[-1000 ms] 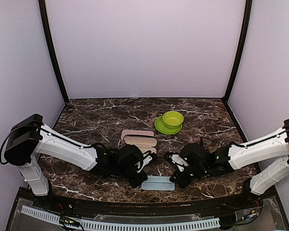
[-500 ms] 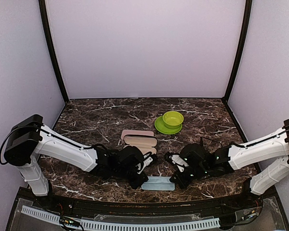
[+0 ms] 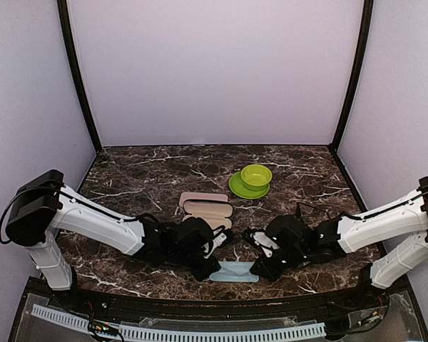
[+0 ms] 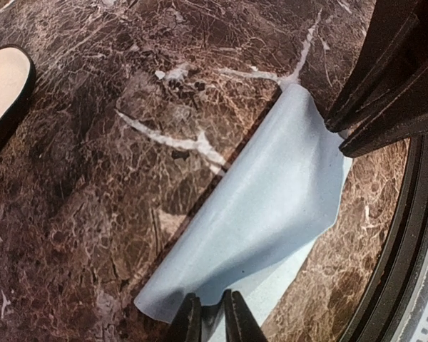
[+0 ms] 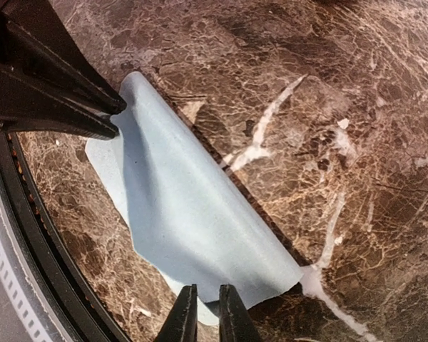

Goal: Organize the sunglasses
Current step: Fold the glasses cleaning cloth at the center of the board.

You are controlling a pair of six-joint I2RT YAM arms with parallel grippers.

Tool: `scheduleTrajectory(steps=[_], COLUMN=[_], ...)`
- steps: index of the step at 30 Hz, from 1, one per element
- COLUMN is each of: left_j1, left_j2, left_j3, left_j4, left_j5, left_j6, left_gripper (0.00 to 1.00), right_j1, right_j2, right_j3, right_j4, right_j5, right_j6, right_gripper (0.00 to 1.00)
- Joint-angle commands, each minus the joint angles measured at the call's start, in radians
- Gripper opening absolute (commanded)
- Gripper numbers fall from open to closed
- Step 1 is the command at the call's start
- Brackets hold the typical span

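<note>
The sunglasses are partly in view behind my right arm in the top view. A light blue cloth (image 3: 235, 271) (image 4: 271, 206) (image 5: 192, 214) lies near the table's front edge, folded over on itself with the upper layer arched. My left gripper (image 3: 212, 269) (image 4: 212, 303) stands at its left end and my right gripper (image 3: 260, 269) (image 5: 207, 292) at its right end. Each gripper's jaws are a narrow gap apart, with a corner of the upper layer lying loose between them. Each wrist view shows the other arm's fingers (image 4: 385, 92) (image 5: 50, 85) at the cloth's far corner.
An open pink case (image 3: 207, 206) (image 4: 3, 85) lies just behind the left gripper. Further back, a green bowl (image 3: 257, 175) sits on a green plate (image 3: 240, 189). A black rim (image 5: 36, 235) runs along the table's front edge beside the cloth.
Both grippers' jaws have parted slightly from the cloth's corners. The cloth has sunk a little and lies a bit nearer the front edge.
</note>
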Motion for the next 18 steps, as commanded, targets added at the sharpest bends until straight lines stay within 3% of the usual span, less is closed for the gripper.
scheduleTrajectory(steps=[1, 10, 18], left_j1=[-0.01, -0.034, -0.044], left_j2=[-0.019, -0.061, -0.155], left_j3=[0.0, -0.011, -0.05], left_j4=[-0.031, -0.072, -0.095], left_j5=[0.005, 0.007, 0.045], left_j6=[-0.013, -0.035, -0.038], left_gripper=[0.16, 0.17, 0.33], right_j1=[0.012, 0.032, 0.026], right_j2=[0.0, -0.03, -0.099], right_j3=[-0.016, -0.037, -0.037], right_j4=[0.036, 0.041, -0.001], right_j5=[-0.011, -0.025, 0.084], right_j6=[0.013, 0.037, 0.075], right_gripper=[0.14, 0.19, 0.28])
